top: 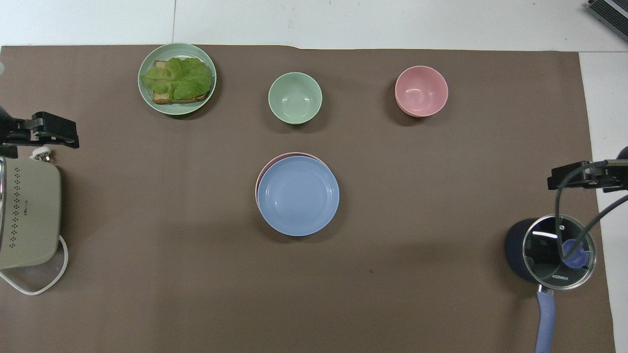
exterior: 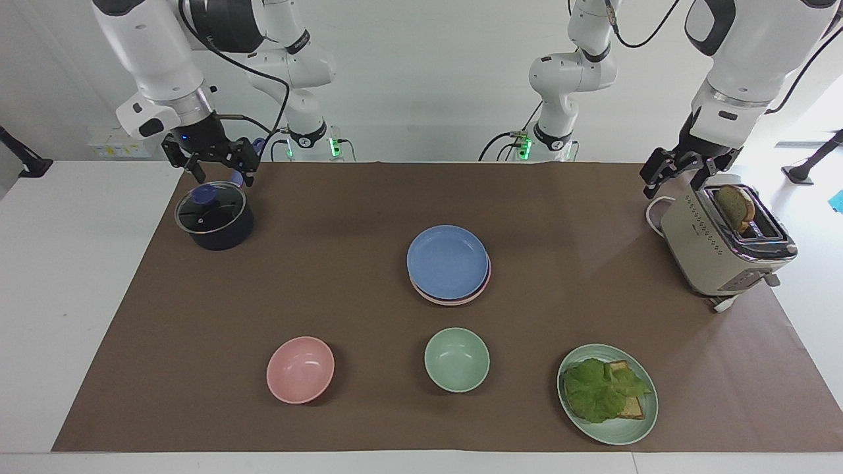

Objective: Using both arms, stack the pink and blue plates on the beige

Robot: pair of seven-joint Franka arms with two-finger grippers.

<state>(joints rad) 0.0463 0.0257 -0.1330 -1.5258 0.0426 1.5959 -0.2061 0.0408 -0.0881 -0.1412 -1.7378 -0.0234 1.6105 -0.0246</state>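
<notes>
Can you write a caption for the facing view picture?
Blue plate tops the stack; both open grippers hang empty.

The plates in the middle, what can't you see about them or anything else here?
- Beige plate: hidden in both views under the blue plate and pink plate, whose edge alone shows.
- Toaster: cut off by the overhead view's edge.
- Toast: mostly covered by lettuce in both views.
- Pot: its inside shows only darkly through the glass lid in both views.
</notes>
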